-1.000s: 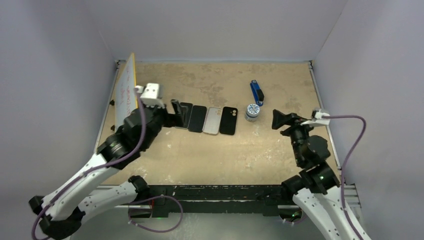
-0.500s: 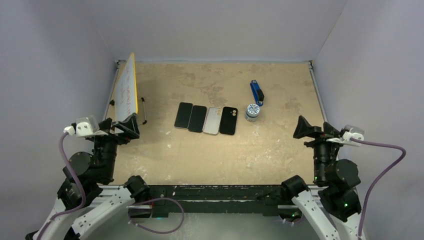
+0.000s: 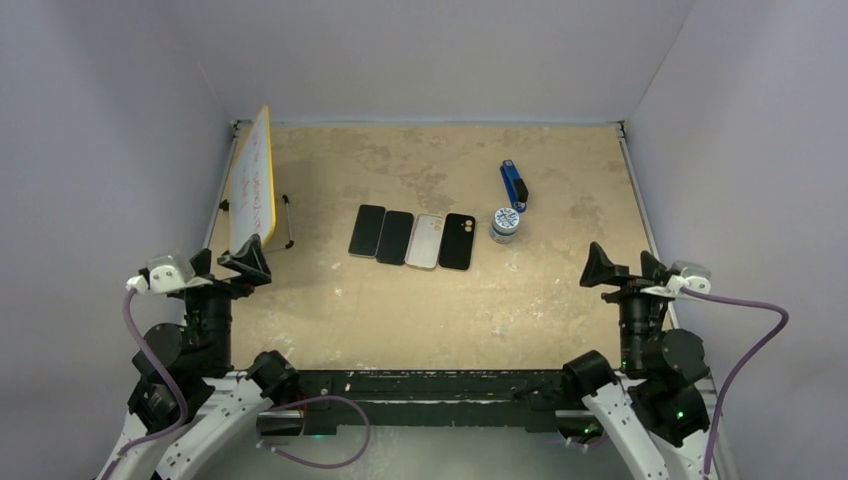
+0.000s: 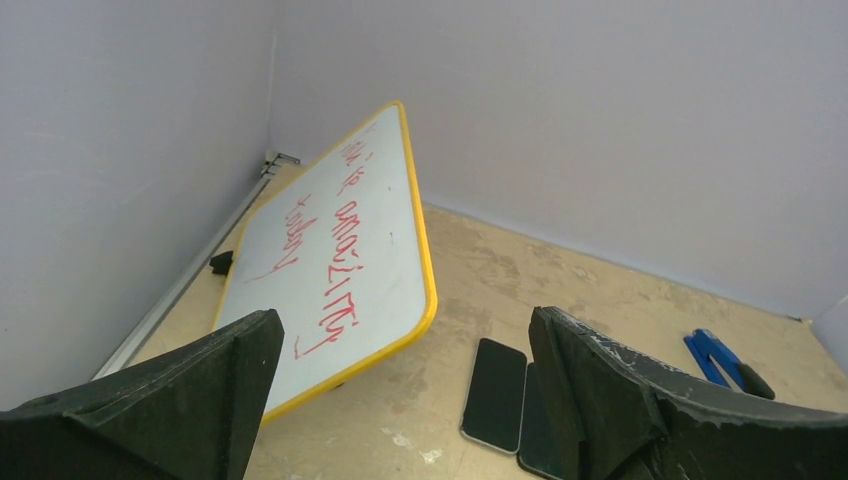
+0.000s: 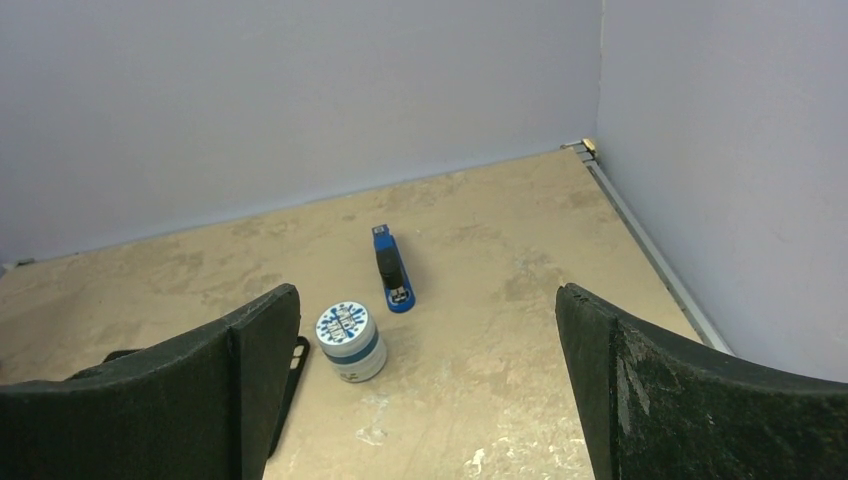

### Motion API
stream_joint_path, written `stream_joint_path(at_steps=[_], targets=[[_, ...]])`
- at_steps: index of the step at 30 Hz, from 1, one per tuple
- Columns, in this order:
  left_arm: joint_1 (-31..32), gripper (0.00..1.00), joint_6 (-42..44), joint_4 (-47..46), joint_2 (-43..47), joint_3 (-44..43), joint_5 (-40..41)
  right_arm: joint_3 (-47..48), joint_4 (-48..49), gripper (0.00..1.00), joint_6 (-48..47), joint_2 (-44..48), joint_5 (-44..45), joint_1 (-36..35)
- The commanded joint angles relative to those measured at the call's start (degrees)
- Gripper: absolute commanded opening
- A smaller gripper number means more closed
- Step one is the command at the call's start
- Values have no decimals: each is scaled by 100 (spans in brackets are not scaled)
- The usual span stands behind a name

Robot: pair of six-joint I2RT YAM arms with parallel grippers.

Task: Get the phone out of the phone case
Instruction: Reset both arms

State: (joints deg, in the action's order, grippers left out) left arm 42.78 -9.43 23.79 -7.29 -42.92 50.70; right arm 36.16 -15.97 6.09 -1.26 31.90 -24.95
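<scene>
Four flat phone-shaped pieces lie side by side mid-table: a black phone, a second black one, a pale one lying back-up, and a black case-like piece with a camera cut-out. I cannot tell which pieces are phones and which are empty cases. My left gripper is open and empty, raised near the front left, far from the row. The left wrist view shows the leftmost phone between its fingers. My right gripper is open and empty at the front right. The black case's edge shows beside its left finger.
A yellow-framed whiteboard with red writing leans at the left wall, a thin stand propping it up. A small white-and-blue jar stands right of the row, and a blue stapler lies behind it. Walls enclose three sides.
The left arm has pulled back from the leftmost phone to the front left corner. The right arm has drawn back to the front right. The row of phones has not moved.
</scene>
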Motion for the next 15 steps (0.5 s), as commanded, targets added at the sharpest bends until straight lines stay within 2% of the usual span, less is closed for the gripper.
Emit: stream_joint_path(at_steps=[1, 6, 15], targets=[[-358, 100, 142, -451, 322, 158, -266, 152, 143, 99, -199, -121, -86, 16], [-545, 100, 241, -696, 600, 341, -381, 146, 182, 99, -291, -77, -30, 16], [-551, 100, 222, -727, 579, 354, -368, 173, 255, 99, -349, -210, -37, 32]])
